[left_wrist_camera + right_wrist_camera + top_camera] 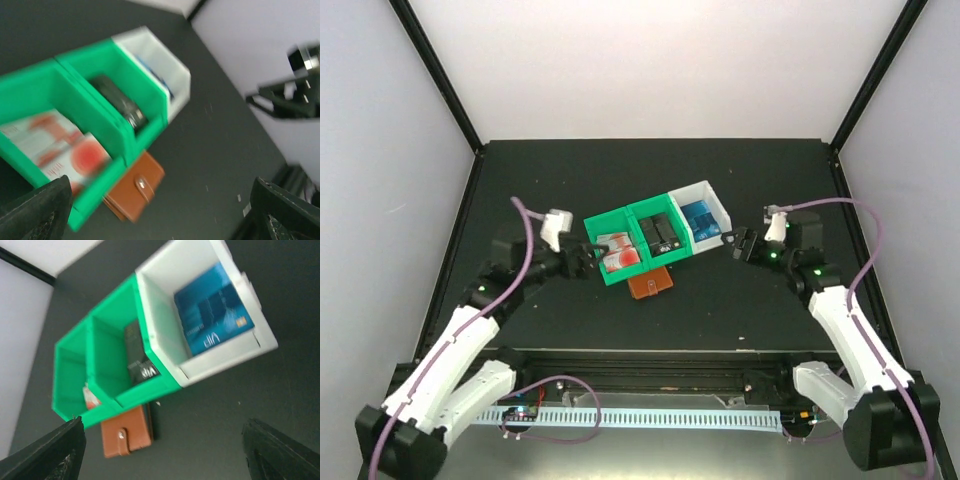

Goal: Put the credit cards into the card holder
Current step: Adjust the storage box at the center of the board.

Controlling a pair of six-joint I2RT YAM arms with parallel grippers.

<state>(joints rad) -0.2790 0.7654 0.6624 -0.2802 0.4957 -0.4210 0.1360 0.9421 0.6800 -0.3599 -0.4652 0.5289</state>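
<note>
The black table (720, 320) sits between pale walls (650, 60). My left wrist view is blurred. The card holder (127, 432) lies closed, just in front of 2 green bins (145, 95). Credit cards (212, 310) lie in those and in 1 white bin (165, 335). My left gripper (585, 262) and right gripper (735, 244) gape wide, empty.

Left arm (450, 360) and right arm (850, 330) are showing white link shells over black joints and chunky black bases. Left purple cable (528, 240) and right purple cable (868, 208) are looping off the wrists. Small green lights are glowing on the black joints. Left gripper (588, 258) and right gripper (732, 243) are showing black fingers, rough-textured in the wrist views
</note>
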